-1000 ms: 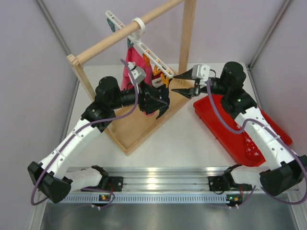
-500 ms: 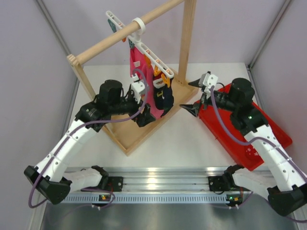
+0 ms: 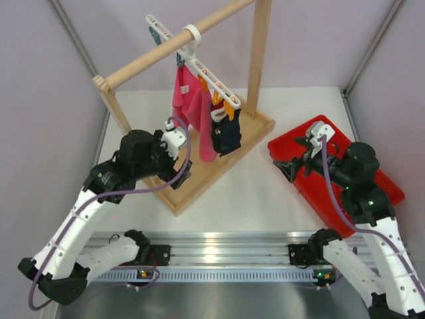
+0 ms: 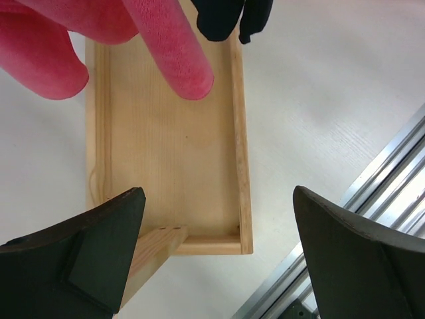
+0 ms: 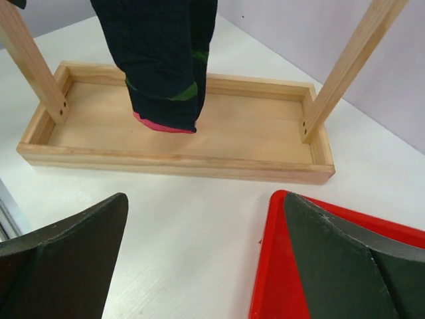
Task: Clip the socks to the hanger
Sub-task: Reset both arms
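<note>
Worktop [image 3: 265, 193]: white, both arm bases at 6 o'clock in the top view.

Wooden rail frame [image 3: 199, 178]: stands at centre, its base tray lying long from 7 to 1 o'clock. Red tray [image 3: 382, 186] on the worktop at 3 o'clock.

Hanger [image 3: 202, 72]: white bar hooked over the rail by its ring, running down from 11 toward 5 o'clock. Orange and yellow clips [image 3: 223, 104] sit along it.

Pink cloth [image 3: 189, 106]: hangs from the bar's upper stretch, long and limp.

Socks [image 3: 227, 136]: dark, hung from the clips at the bar's lower end, long axis straight down, toes over the frame base without touching it. The right wrist view shows them [image 5: 166, 60] dead ahead at 12 o'clock. I cannot tell whether one sock or a pair hangs there.

Left tool [image 3: 178, 166]: jaws spread wide, nothing held, over the near end of the frame base. Socks lie at 2 o'clock from it, with the pink cloth's tail between.

Right tool [image 3: 292, 156]: jaws wide, nothing held, at the red tray's near corner. Socks lie at 10 o'clock from it, with an open line.

Judgement: the two tools are about equally near, both well apart from the socks. The clipping looks done. Any further reach favours the right side.
</note>
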`<action>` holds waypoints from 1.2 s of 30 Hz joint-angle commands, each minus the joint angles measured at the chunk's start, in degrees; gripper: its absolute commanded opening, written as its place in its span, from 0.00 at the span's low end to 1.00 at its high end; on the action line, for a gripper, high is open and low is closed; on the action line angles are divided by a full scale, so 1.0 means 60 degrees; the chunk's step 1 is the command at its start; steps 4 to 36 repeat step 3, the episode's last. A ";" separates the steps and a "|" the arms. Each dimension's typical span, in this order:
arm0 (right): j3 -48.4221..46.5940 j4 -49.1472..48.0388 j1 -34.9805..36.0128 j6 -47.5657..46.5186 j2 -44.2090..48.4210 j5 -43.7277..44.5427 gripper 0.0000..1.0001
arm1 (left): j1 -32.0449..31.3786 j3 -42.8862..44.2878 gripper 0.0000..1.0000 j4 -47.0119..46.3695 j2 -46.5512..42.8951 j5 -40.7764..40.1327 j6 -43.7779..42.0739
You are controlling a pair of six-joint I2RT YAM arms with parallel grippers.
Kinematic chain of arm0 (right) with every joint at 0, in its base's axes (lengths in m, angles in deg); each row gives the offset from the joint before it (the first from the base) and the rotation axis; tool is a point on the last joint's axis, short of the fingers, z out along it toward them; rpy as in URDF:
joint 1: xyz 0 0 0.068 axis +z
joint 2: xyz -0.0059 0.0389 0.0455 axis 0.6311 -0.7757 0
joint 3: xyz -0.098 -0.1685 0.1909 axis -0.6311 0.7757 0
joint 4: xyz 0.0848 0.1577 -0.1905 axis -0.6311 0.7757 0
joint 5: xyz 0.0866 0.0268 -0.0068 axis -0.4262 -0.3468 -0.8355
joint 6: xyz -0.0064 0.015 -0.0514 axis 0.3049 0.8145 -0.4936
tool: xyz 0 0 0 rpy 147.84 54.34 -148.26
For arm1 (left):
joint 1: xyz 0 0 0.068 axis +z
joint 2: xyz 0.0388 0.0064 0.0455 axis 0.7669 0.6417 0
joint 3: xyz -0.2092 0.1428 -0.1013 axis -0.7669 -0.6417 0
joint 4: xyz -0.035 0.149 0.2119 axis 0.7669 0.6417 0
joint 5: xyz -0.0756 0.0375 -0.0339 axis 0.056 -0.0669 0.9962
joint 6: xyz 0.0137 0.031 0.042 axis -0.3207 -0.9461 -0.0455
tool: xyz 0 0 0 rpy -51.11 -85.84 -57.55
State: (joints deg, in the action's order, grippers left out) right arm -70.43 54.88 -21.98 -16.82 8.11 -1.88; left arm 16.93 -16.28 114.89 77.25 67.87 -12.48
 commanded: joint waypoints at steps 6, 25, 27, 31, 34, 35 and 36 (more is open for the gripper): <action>0.0020 0.0119 -0.0367 0.0774 0.0272 -0.0191 1.00 | -0.0028 -0.0207 0.98 0.0276 -0.0386 -0.0498 -0.0247; 0.0020 0.0119 -0.0367 0.0774 0.0272 -0.0191 1.00 | -0.0028 -0.0207 0.98 0.0276 -0.0386 -0.0498 -0.0247; 0.0020 0.0119 -0.0367 0.0774 0.0272 -0.0191 1.00 | -0.0028 -0.0207 0.98 0.0276 -0.0386 -0.0498 -0.0247; 0.0020 0.0119 -0.0367 0.0774 0.0272 -0.0191 1.00 | -0.0028 -0.0207 0.98 0.0276 -0.0386 -0.0498 -0.0247; 0.0020 0.0119 -0.0367 0.0774 0.0272 -0.0191 1.00 | -0.0028 -0.0207 0.98 0.0276 -0.0386 -0.0498 -0.0247; 0.0020 0.0119 -0.0367 0.0774 0.0272 -0.0191 1.00 | -0.0028 -0.0207 0.98 0.0276 -0.0386 -0.0498 -0.0247; 0.0020 0.0119 -0.0367 0.0774 0.0272 -0.0191 1.00 | -0.0028 -0.0207 0.98 0.0276 -0.0386 -0.0498 -0.0247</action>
